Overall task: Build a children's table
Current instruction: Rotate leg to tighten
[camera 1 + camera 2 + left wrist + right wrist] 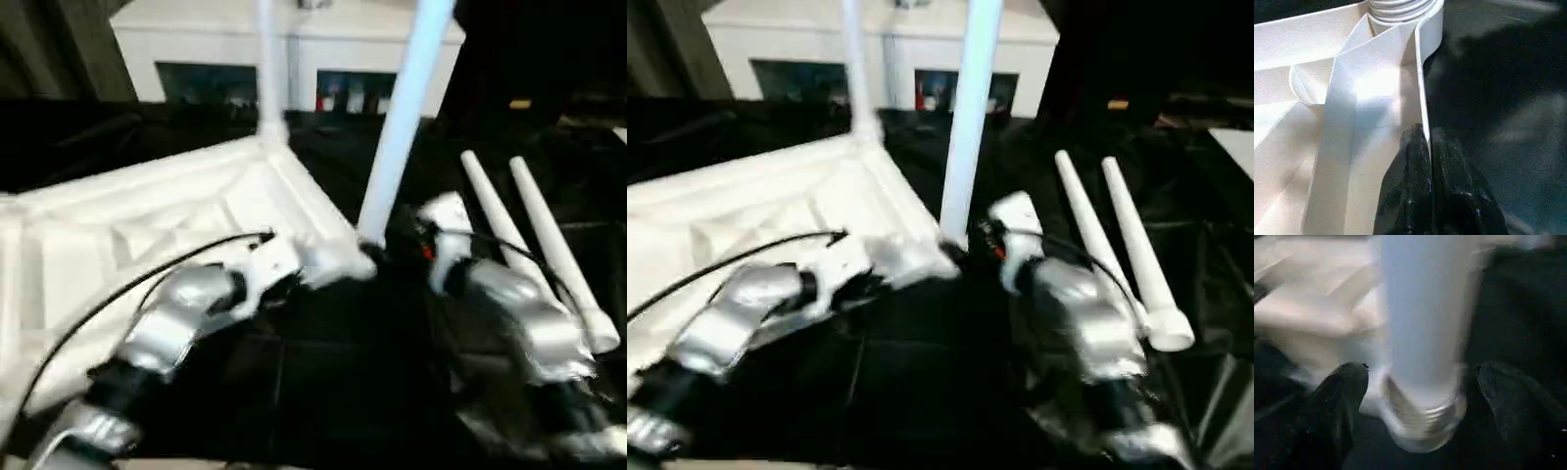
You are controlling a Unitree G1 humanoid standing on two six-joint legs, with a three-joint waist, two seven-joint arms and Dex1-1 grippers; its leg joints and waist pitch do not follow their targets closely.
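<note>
1. Upside down on the black work surface lies the children's table top, ribbed underside up; the white cabinet with glass-fronted compartments stands beyond it.
2. Two screw-in legs stand upright from the top: the far leg at the far corner, the near leg at the corner nearest the grippers.
3. Two loose legs lie side by side on the black surface, just beyond the right forearm, their wide ends toward the robot.
4. Pressed together, the left gripper pinches the top's thin side wall between its fingertips, one finger inside the rim and the other outside; the near leg's threaded socket sits straight ahead of the tips, along the same wall.
5. Spread wide, the right gripper brackets the base of the near leg, which stands between its fingers with a gap on each side, touching neither.
</note>
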